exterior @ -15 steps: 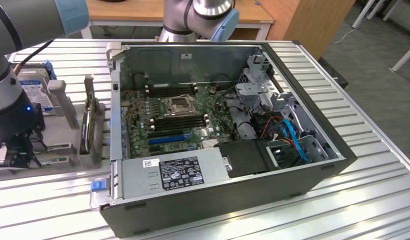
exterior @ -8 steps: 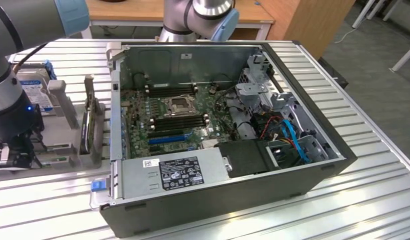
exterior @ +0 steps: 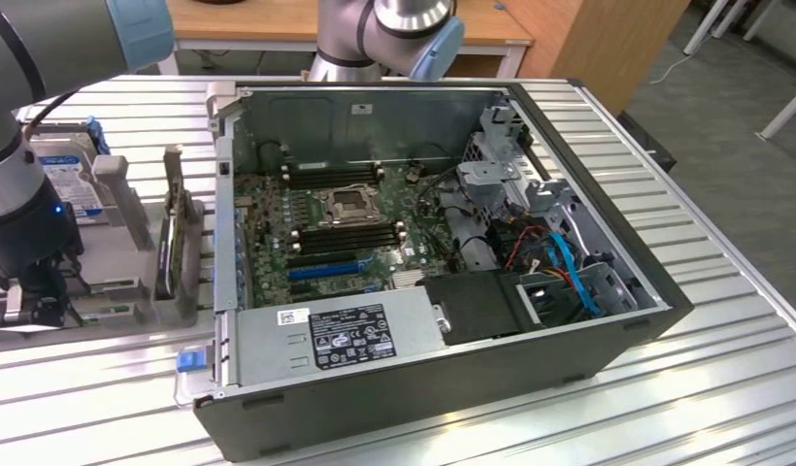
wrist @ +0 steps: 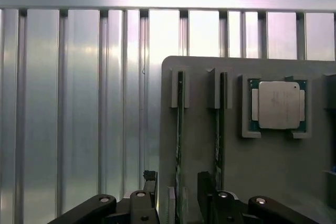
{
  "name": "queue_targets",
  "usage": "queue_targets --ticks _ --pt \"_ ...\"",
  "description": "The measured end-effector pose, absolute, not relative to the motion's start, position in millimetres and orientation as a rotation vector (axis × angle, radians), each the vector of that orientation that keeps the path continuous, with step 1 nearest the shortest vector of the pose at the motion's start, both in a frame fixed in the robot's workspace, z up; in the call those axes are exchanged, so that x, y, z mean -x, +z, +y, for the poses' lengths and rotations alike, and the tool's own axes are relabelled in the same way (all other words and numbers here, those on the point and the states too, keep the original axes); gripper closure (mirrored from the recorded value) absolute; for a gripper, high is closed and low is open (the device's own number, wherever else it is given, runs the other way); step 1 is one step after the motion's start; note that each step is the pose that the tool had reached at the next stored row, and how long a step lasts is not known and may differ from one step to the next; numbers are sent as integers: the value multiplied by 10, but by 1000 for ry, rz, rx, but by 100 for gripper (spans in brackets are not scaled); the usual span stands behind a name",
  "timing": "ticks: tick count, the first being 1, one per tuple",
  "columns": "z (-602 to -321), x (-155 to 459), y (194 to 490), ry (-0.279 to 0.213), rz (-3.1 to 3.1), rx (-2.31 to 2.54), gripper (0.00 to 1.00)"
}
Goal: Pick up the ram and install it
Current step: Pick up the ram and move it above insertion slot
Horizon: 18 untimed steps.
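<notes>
I'm looking at a slatted aluminium table (exterior: 709, 388). The biggest thing on it is the open computer case (exterior: 437, 417), lying on its side well away from the jaws, toward the exterior view's right. Its motherboard (exterior: 333, 209) faces up. The arm (exterior: 16, 194) comes down at the exterior view's left edge and puts the gripper (exterior: 38, 306) over a grey holder tray (wrist: 262, 182). A hard drive (exterior: 61, 180) with a blue-and-white label stands beyond the gripper, near the arm.

In the wrist view I see two thin green sticks on edge in parallel slots of the tray, both running straight out ahead of the jaws. The ram (wrist: 179, 129) is the one whose near end lies between the two fingers (wrist: 206, 192). The jaws are spread wide and released, one finger on either side of the board with a gap on each side, so nothing is gripped. The second stick (wrist: 221, 119) sits just outside one finger, and its near end passes behind that finger. Further out on that same side, ahead of the jaws, a processor chip (wrist: 278, 105) with a silver lid rests flat in its own pocket of the tray.
</notes>
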State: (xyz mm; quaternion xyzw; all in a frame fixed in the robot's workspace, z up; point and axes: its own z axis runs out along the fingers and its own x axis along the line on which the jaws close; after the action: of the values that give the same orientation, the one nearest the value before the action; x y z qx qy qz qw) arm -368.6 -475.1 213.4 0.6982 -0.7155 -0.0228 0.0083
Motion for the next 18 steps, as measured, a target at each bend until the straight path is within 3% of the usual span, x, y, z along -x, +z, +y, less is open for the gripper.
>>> queue_targets --ticks 18 --pt "-4676 3692 1955 -70 -2237 -2182 56"
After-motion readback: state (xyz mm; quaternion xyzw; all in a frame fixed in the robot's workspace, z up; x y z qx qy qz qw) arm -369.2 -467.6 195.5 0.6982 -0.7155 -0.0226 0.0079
